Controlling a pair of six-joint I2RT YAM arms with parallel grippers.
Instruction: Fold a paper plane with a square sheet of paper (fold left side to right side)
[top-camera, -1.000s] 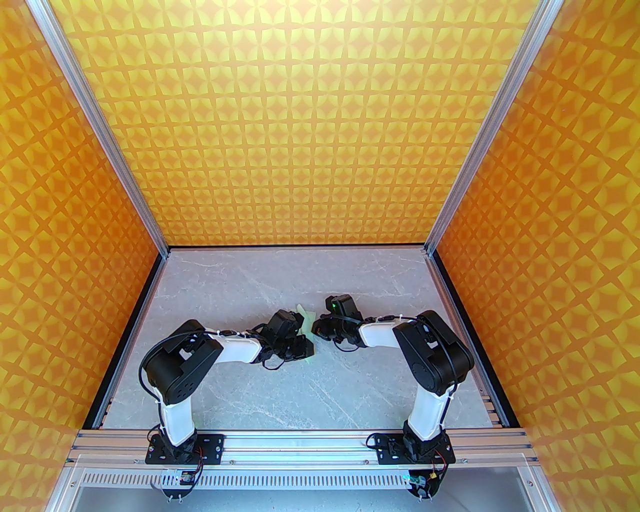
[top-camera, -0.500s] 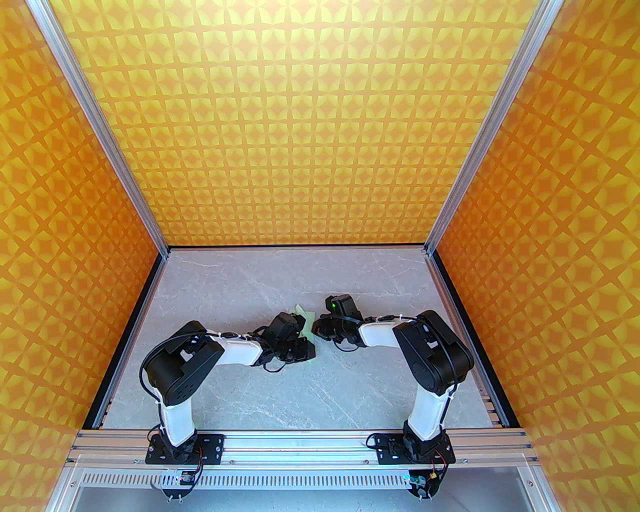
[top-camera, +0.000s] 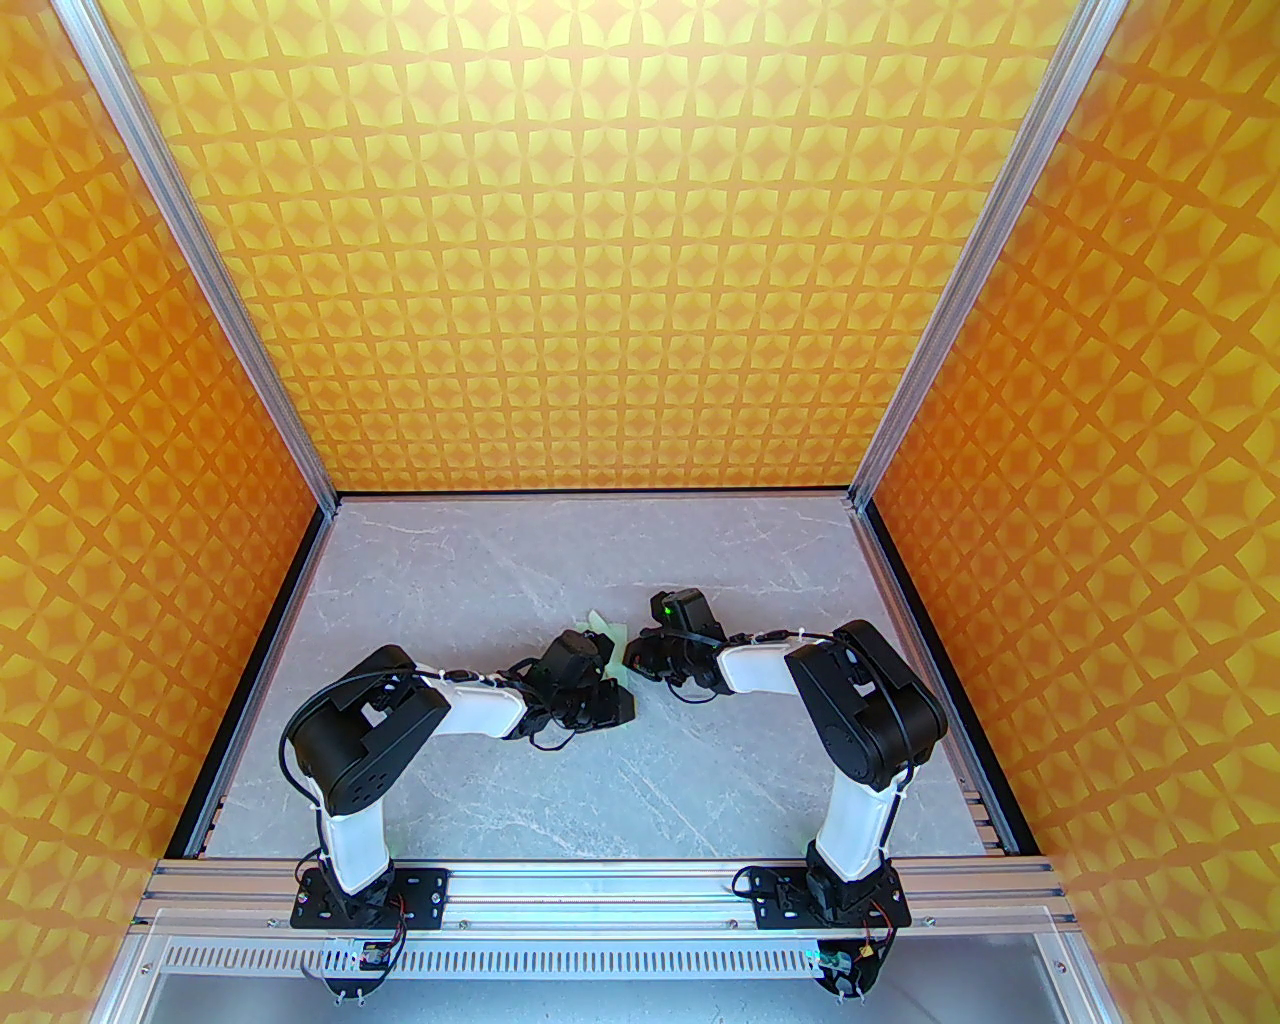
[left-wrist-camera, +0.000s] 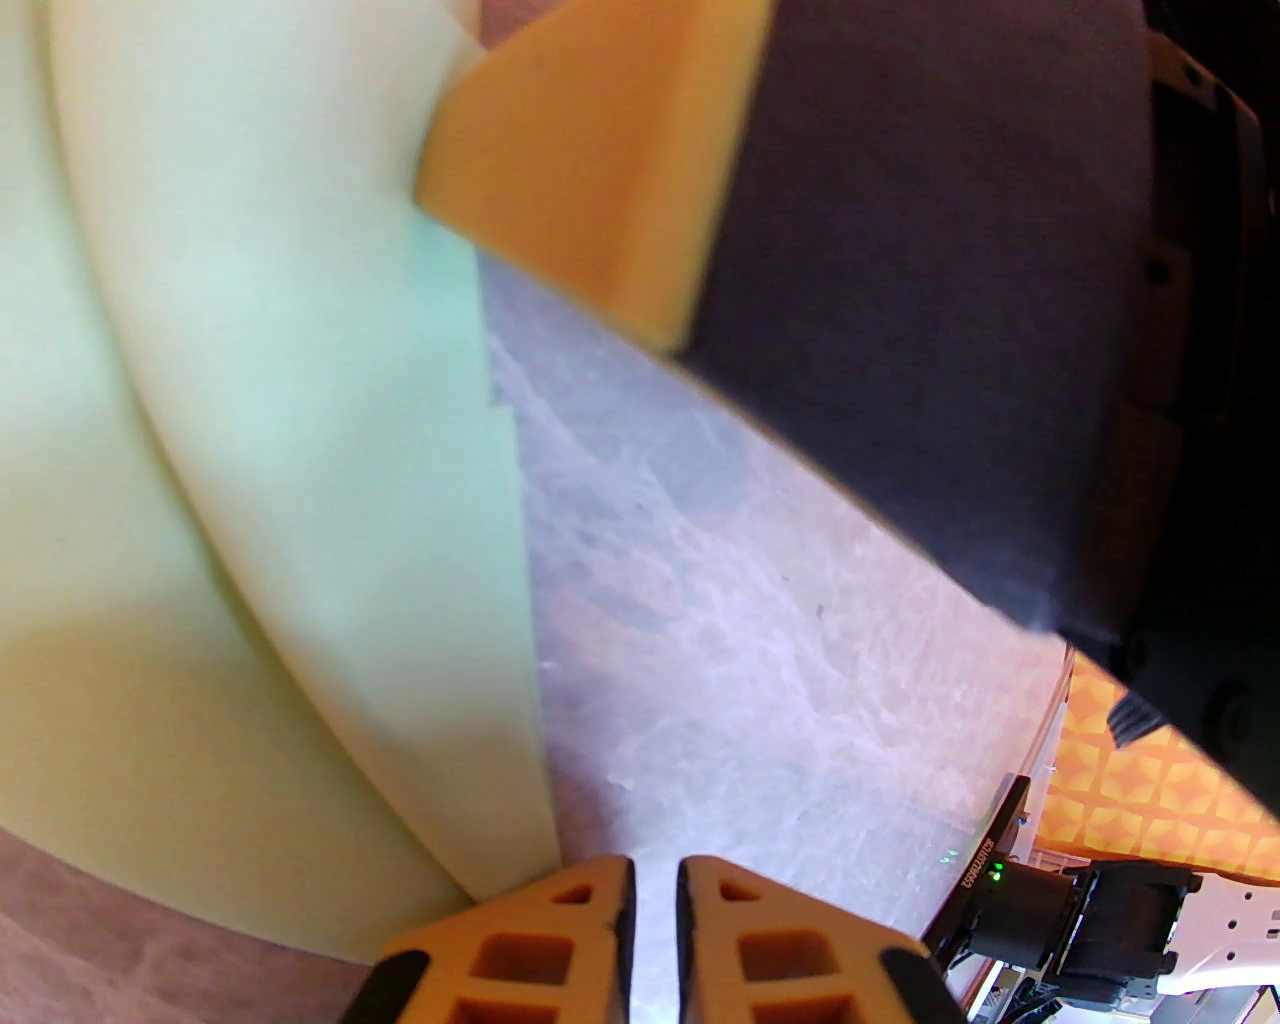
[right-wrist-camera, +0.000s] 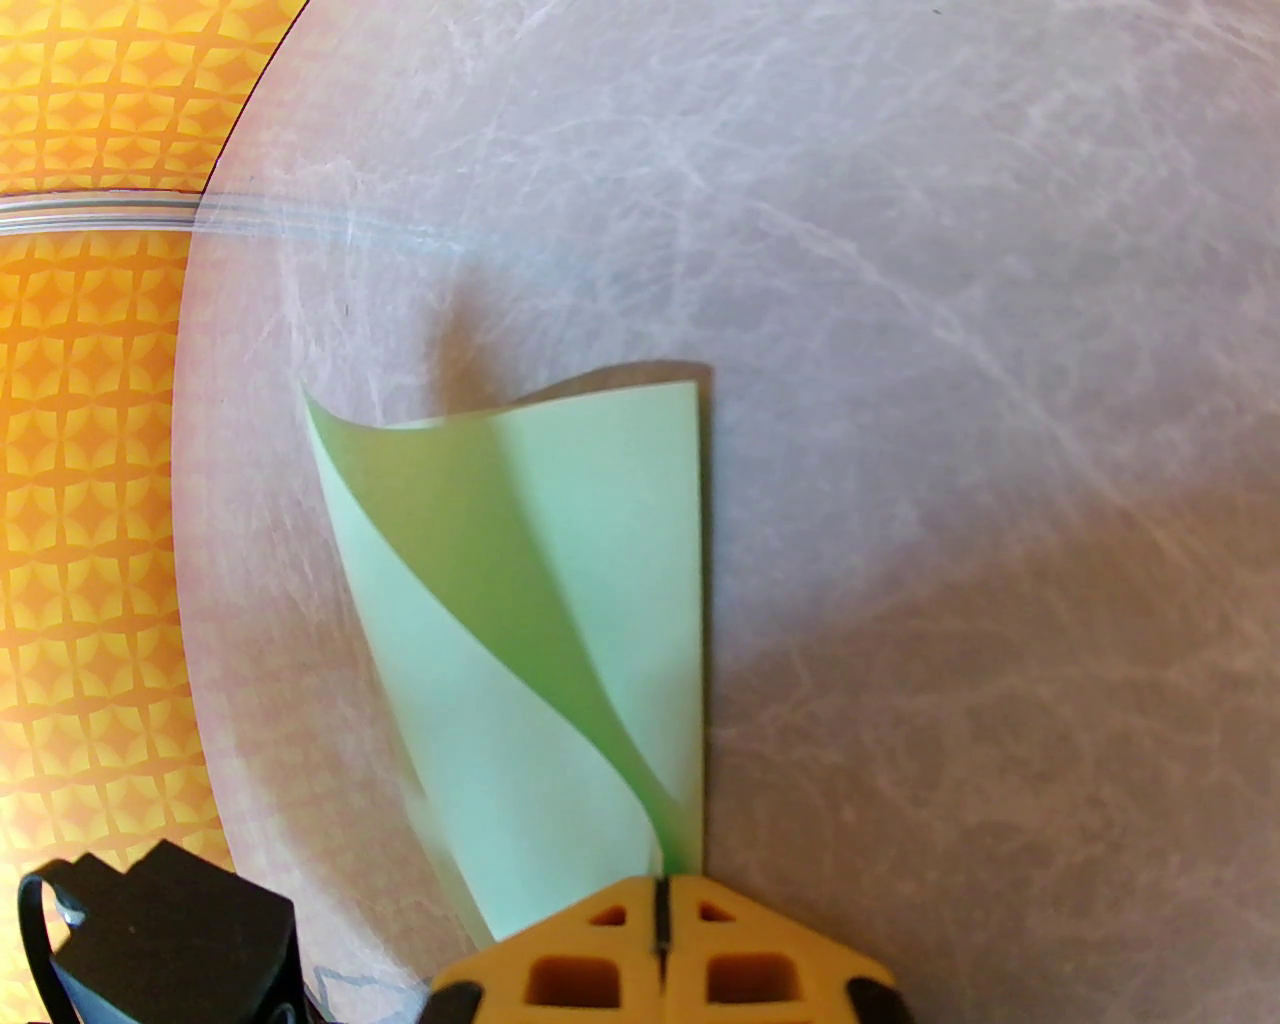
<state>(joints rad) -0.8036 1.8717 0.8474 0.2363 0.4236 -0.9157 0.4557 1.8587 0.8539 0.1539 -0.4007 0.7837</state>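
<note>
I see sheet of paper mid-table, one half curled up over the other, not pressed flat. Right fingers clenched on its right edge, partway along. Left fingers nearly together, thin slit, grasping nothing, just beside sheet edge. Overhead, left arm and right arm hide most of sheet. Left wrist view blurred.

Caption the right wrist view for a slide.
Right gripper shut on the right edge of the sheet of paper, its left side curled over toward the right edge, on the grey table.
</note>
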